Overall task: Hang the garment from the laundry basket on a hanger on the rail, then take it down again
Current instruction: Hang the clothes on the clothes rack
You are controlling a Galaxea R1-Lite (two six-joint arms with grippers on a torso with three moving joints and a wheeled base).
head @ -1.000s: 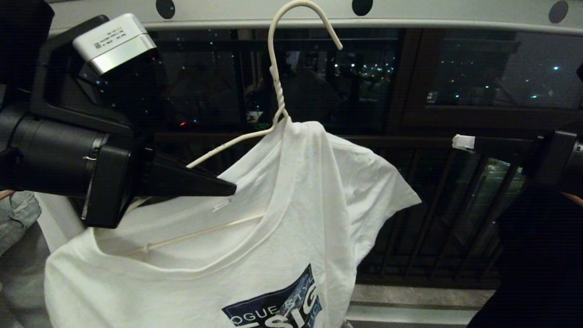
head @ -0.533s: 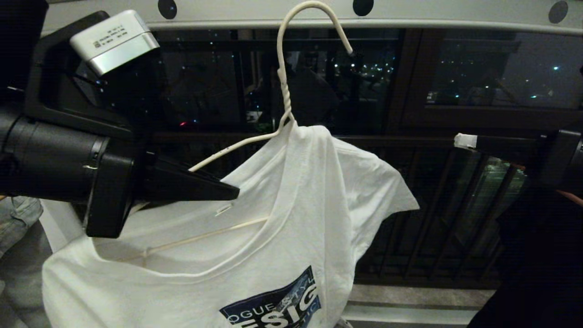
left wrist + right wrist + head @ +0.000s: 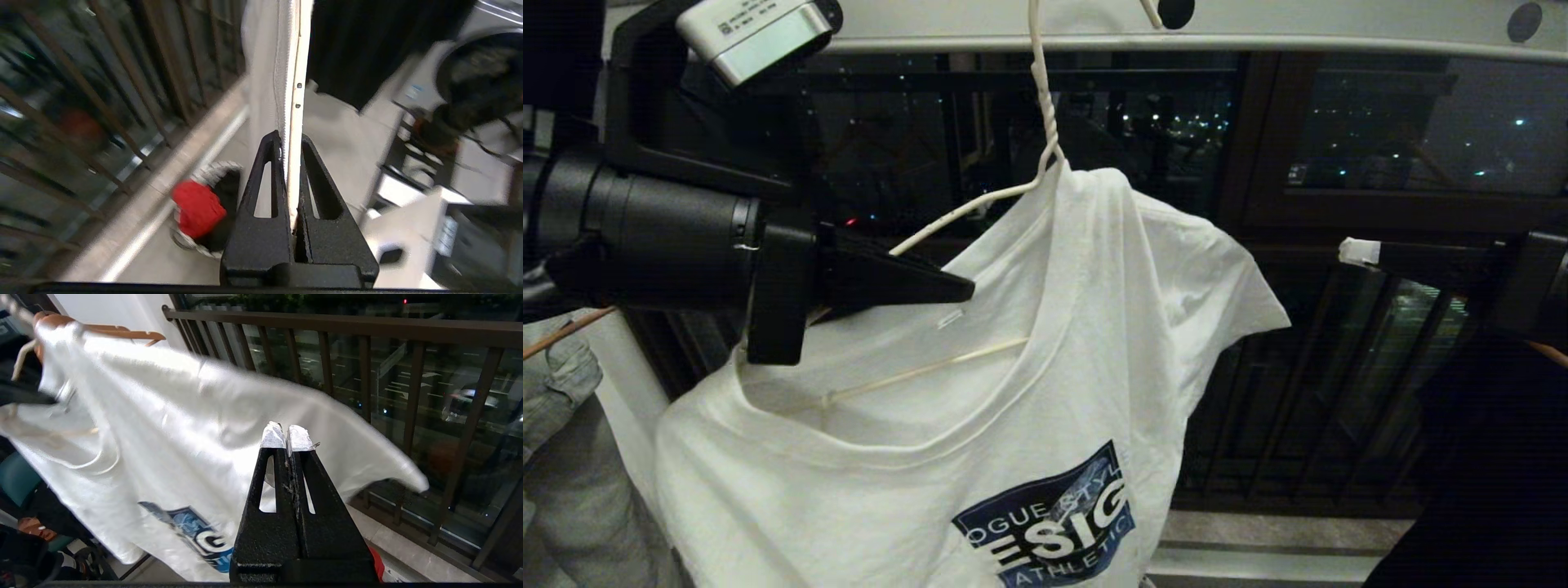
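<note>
I am working the hanging step under the rail point(image 3: 1339, 37), the shirt point(image 3: 980, 425) draped on the hanger point(image 3: 1045, 122), whose shoulder wire my left claw point(image 3: 968, 287) is pinching, needing the hook seated next, while my right claw point(image 3: 1352, 251) is idling, closed and empty.

A dark brown balcony railing point(image 3: 1339, 392) with vertical bars is seen across the background, with night sky and scattered city lights point(image 3: 1176, 122) beyond it. A pale tiled floor point(image 3: 1258, 539) is laid below, and a white wall point(image 3: 122, 314) is lit at one end.
</note>
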